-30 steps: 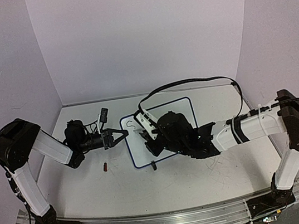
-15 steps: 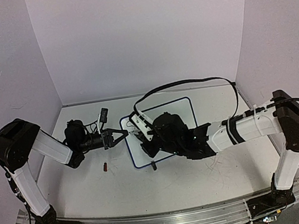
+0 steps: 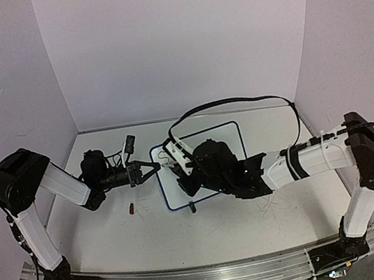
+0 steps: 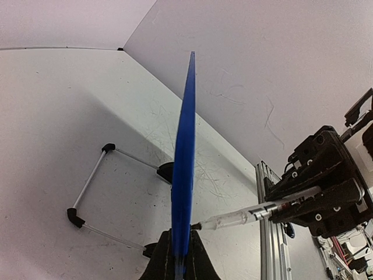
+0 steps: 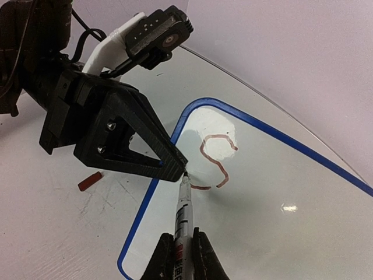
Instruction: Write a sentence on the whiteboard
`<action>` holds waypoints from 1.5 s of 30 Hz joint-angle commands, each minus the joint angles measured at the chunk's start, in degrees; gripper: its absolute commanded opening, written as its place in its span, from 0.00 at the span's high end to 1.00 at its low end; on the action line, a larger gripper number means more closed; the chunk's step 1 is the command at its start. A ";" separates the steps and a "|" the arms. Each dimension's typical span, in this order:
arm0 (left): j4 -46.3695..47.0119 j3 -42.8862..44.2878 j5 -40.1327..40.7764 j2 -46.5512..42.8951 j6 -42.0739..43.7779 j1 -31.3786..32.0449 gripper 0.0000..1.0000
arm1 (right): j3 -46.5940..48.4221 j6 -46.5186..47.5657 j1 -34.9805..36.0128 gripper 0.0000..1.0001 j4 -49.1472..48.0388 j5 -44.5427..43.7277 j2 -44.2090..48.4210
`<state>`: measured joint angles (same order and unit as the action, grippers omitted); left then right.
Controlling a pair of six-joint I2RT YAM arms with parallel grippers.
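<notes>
One letter of the sentence (image 5: pixel 217 164), a lone S, sits near the whiteboard's (image 5: pixel 280 192) far-left corner, and the right gripper (image 5: pixel 182 252), clamped on the marker (image 5: pixel 183 216), plants its tip at the S's tail, so in the right wrist view blank board opens toward 3 o'clock while the left gripper (image 4: pixel 178 259) pinches the left rim.

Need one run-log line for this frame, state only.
left gripper: shut on whiteboard edge | right gripper: shut on marker | tip: at board | written: S only

Robot lab cell: plain white enclosure walls (image 3: pixel 179 42), scuffed tabletop (image 3: pixel 221 228), aluminium mounting rail (image 3: pixel 207 273).
</notes>
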<state>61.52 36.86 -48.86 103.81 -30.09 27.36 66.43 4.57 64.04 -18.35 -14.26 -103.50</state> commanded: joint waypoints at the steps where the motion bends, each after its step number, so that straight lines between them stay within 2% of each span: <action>1: -0.84 -0.80 -0.11 -2.27 0.91 0.60 1.00 | -3.39 -0.82 -0.47 1.00 -1.59 -0.88 10.86; 6: -1.00 -0.50 -0.19 -1.85 1.21 0.60 1.00 | -5.25 -0.58 -3.57 1.00 -1.78 0.11 11.71; 13: -1.29 -0.30 0.07 -1.80 1.02 0.59 1.00 | -1.41 2.22 -3.61 1.00 -2.93 0.93 8.00; 45: -2.06 0.16 -0.41 -2.08 1.43 0.62 1.00 | 0.37 2.23 -3.64 1.00 -3.78 -1.08 3.31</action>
<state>61.01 36.62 -48.80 103.44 -29.76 27.44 64.36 6.24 60.18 -20.16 -13.67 -98.93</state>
